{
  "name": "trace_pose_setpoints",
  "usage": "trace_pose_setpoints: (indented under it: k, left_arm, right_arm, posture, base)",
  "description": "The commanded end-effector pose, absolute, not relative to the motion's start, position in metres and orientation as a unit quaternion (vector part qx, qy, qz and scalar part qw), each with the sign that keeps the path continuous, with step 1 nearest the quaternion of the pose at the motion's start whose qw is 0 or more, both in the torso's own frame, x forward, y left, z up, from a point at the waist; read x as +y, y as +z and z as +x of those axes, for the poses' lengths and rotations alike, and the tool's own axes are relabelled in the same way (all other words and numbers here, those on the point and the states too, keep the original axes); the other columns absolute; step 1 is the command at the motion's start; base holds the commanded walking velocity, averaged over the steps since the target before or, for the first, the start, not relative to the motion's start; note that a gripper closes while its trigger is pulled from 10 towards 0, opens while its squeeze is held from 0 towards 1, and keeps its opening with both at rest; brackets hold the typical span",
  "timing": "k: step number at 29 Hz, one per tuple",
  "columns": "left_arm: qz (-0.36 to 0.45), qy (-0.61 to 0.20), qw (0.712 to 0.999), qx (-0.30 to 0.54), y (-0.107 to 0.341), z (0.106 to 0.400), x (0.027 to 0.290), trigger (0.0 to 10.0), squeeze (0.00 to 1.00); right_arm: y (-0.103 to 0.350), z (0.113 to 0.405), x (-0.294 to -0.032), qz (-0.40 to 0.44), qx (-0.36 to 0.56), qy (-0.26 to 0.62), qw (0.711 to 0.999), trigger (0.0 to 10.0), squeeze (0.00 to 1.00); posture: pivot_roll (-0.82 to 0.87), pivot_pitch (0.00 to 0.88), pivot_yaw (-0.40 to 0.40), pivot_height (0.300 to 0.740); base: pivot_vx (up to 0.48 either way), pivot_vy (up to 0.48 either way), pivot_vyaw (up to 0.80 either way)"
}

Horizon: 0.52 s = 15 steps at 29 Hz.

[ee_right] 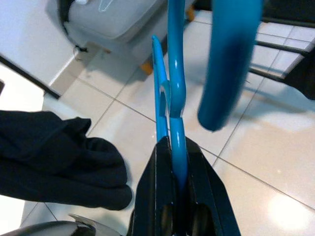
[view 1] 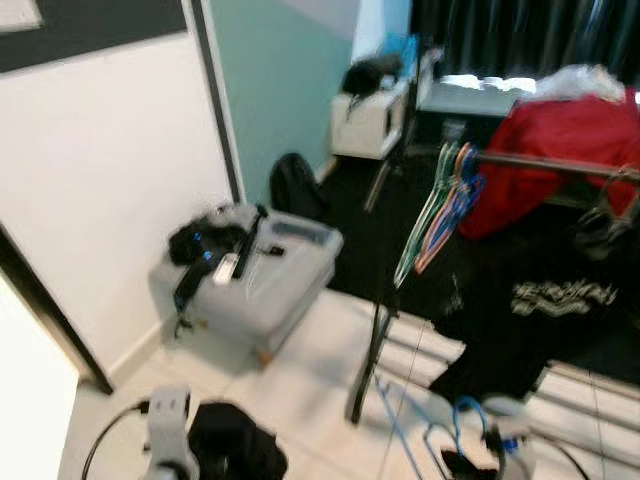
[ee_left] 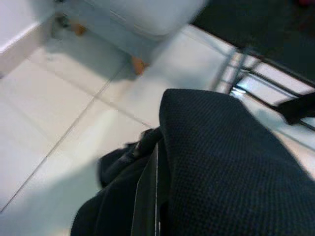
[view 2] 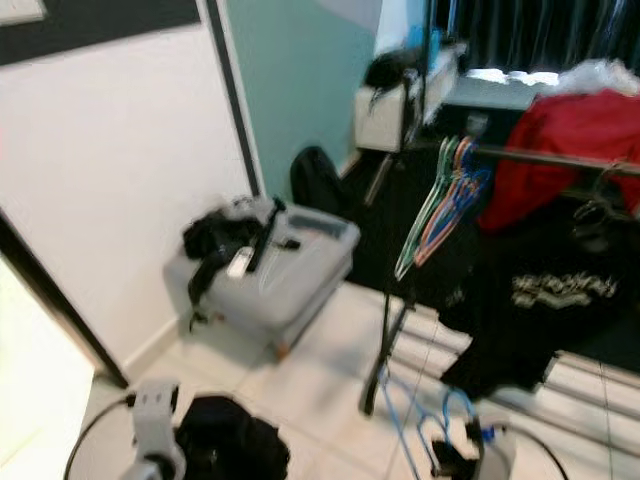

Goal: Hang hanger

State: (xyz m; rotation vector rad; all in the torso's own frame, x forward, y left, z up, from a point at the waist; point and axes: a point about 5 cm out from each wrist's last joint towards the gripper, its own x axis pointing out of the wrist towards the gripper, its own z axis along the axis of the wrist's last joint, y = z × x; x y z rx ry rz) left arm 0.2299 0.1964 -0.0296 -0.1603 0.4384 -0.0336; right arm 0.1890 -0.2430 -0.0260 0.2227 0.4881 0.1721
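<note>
Left eye view: clothes rack rail [view 1: 560, 163] stands ahead on the robot's right. Red garment [view 1: 560, 160] behind it, black printed shirt [view 1: 540, 300] hanging below. One cluster of coloured hangers [view 1: 440, 205] at the rail's near end; blur stops an exact count, at least three. One grey ottoman [view 1: 265, 275] by the wall with black items on top. Blue hanger [view 1: 430, 430] low at right, by the right end effector [view 1: 470, 462].

Right eye view: same layout. Dark cloth [view 2: 230, 445] bunched low at left, beside the left arm.

Left wrist view: dark knit fabric [ee_left: 221, 162] over the left end effector; whether its fingers are parted or together, cannot tell. White tiled floor [ee_left: 59, 113] below.

Right wrist view: right end effector [ee_right: 176, 196] clamped on the blue hanger's [ee_right: 174, 98] stem, the blurred hook above.

Step in hand, as I judge it: carry the hanger up to the rail. Do it well by keeping the clamp firm, raising the hook above rail height, approaching the bare stretch beside the hanger cluster, then lowering until the hook seats before letting go. Risk: snagging the hung shirt.
</note>
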Motion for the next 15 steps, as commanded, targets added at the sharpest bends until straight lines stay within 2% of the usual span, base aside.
trace_pose_setpoints:
  k: [1,15]
  left_arm:
    - [-0.074,-0.018,0.975,0.21,-0.0273,0.2316,0.1985,10.0,0.0]
    - [-0.074,-0.019,0.977,0.201,-0.0243,0.2333,0.1972,10.0,0.0]
  right_arm:
    - [-0.0269,0.1867,-0.2389,0.11,0.243,0.091,0.959,10.0,0.0]
    - [-0.0227,0.1884,-0.2365,0.109,0.235,0.097,0.961,10.0,0.0]
  posture:
    - [-0.06,0.0,0.02,0.74]
    - [-0.06,0.0,0.016,0.74]
  base:
    - [0.0,0.0,0.72]
    - [0.0,0.0,0.72]
